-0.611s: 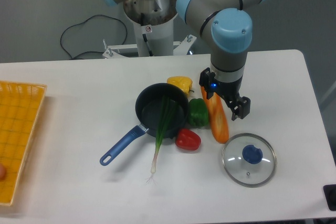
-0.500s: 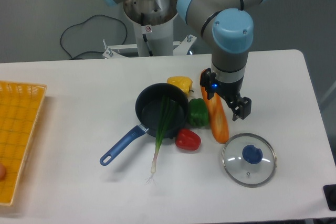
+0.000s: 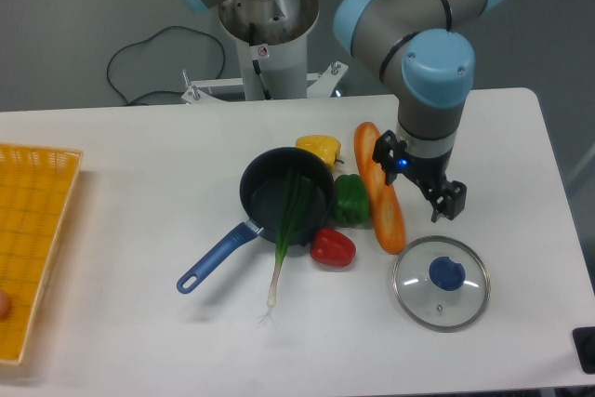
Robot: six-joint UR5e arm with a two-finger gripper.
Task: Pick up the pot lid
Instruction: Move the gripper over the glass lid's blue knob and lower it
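Gripper (image 3: 418, 183) has shifted toward table's (image 3: 139, 323) right edge | fingers wide apart | lid (image 3: 416, 297) toward near right corner, blue knob (image 3: 447, 273) up

This looks like a robotics lab: a jointed robot arm (image 3: 432, 67) reaches over a plain white counter (image 3: 139, 323), with a dark cable (image 3: 172, 28) looping across the grey surface (image 3: 56, 25) behind. The pan (image 3: 265, 194) and clear lid (image 3: 418, 299) are kitchen things, but the surroundings look like a test setup.
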